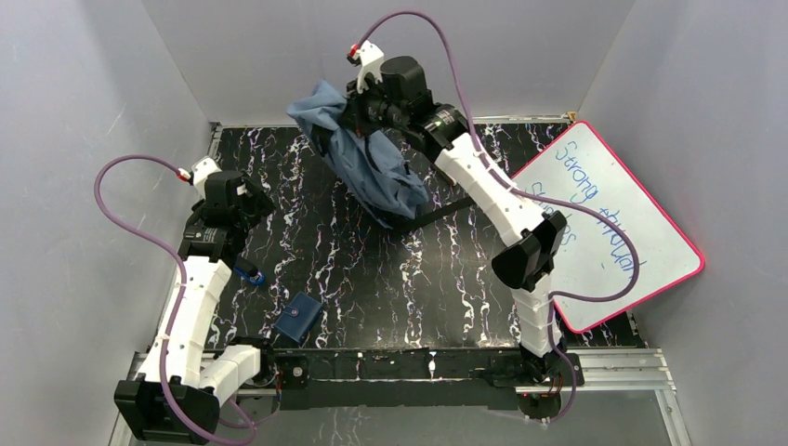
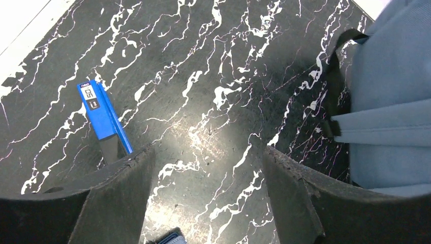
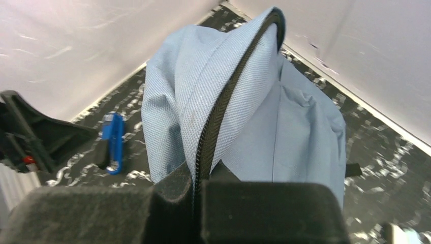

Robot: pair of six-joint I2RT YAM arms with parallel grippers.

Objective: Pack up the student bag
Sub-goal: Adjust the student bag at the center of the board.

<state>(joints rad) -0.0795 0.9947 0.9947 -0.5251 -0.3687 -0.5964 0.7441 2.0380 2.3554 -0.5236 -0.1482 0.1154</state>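
Left gripper (image 2: 206, 152): jaws spread, holding nothing, a blue stapler (image 2: 101, 114) just beside one finger; table (image 2: 213, 61) surface lies between it and the bag (image 1: 372, 163). Bag: far centre, top raised, lower end on the table. Right gripper (image 3: 198, 178): clamped on the bag's zipper edge, confirmed by its wrist view and the top view. Only the top view shows the whiteboard (image 1: 613, 223) at the right edge.

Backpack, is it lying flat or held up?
Held up: the backpack hangs from the right fingers, clamped on its zipper edge.
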